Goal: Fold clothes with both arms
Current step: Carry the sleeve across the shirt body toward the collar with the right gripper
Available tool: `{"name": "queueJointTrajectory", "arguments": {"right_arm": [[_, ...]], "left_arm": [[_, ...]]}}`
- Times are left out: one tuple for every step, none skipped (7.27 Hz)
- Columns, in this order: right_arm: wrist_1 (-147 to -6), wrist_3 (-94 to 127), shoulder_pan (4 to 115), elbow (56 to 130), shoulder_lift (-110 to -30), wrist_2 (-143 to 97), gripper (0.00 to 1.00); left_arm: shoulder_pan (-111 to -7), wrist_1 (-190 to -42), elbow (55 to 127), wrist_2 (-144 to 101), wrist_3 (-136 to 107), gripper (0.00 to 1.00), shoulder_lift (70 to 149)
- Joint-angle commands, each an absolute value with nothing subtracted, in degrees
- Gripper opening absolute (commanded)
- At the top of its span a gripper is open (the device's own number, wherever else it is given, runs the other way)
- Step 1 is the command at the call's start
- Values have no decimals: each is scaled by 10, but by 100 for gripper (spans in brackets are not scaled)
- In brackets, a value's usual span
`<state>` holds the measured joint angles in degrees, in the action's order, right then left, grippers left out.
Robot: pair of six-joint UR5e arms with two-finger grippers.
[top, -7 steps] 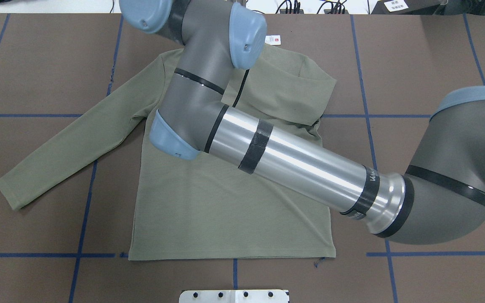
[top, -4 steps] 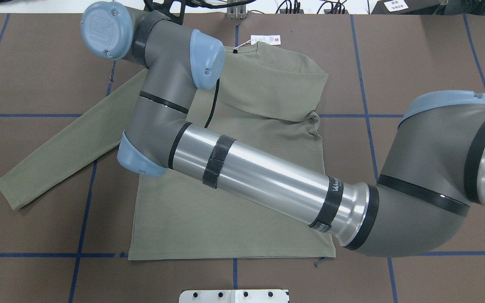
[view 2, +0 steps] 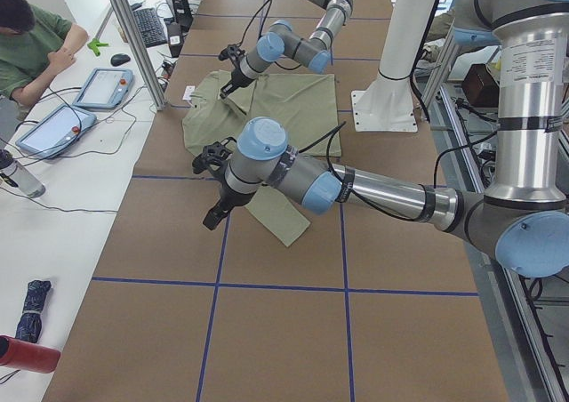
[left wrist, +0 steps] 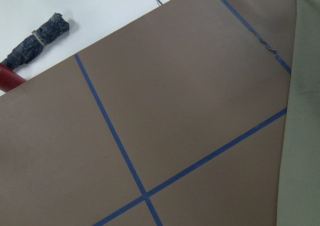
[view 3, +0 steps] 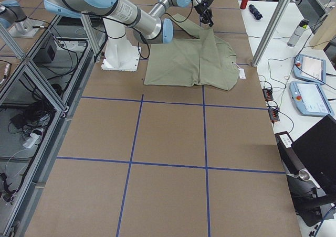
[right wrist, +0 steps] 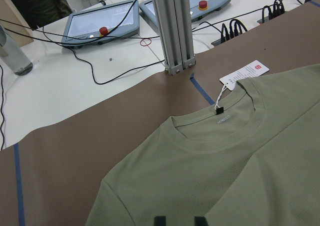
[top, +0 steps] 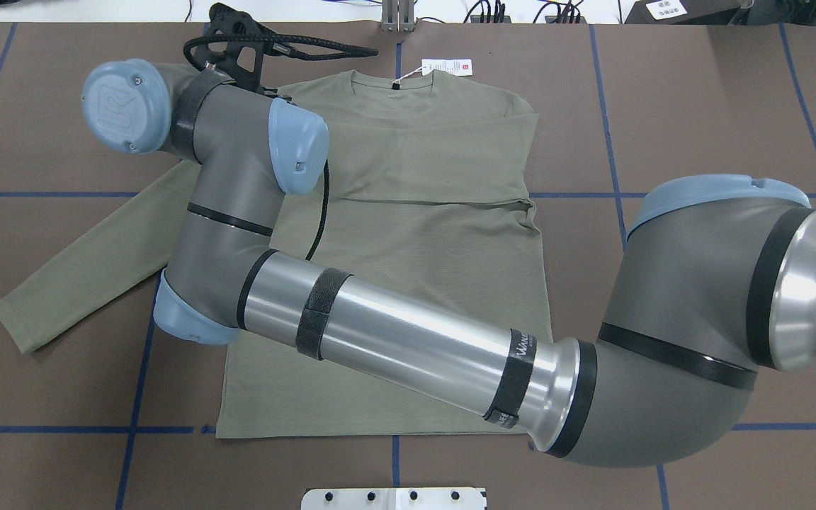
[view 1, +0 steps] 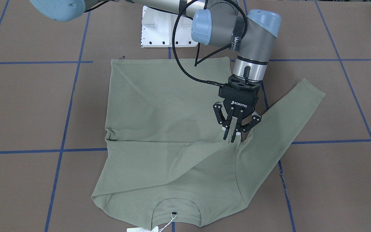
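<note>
Brown table [view 1: 27, 106] holds the shirt [view 1: 159, 112]. Your right gripper [view 1: 230, 138], narrowly parted with cloth still between its fingers, hangs over its armpit. The sleeve [view 1: 282, 119] runs outward from there, its cuff [view 1: 314, 88] nearer your left gripper [view 2: 212, 217], whose opening you cannot tell.

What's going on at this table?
A robot is folding a sage-green long-sleeved shirt lying flat on the table. One sleeve is already folded across the chest; the other sleeve lies stretched out. The right gripper, jaws slightly apart with cloth still between them, is poised where that sleeve joins the body; the left gripper hangs near its cuff.
</note>
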<state>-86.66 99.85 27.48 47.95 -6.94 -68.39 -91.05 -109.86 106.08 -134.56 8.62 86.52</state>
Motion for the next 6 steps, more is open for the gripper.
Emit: {"name": "queueJointTrajectory", "arguments": {"right_arm": [[-867,962,278,482,-62,-707,100],[-879,945,314,495,-60,-779,100],[-920,878,374,536,-69,-890,100],[-950,797,437,604,-109,-984,100],[-973,705,492,664,-164,-1051,100],[-996,601,541,731,-234,-1103,100]], "left_arm": [[-910,-1099,1063,-1346,84,100,867],[-910,-1099,1063,-1345,63,100,878],[-909,-1104,1062,-1342,9,100,902],[-909,-1153,1045,-1343,5,100,906],[-908,-1218,1038,-1346,-21,100,901],[-885,-1270,1038,-1345,-91,100,898]]}}
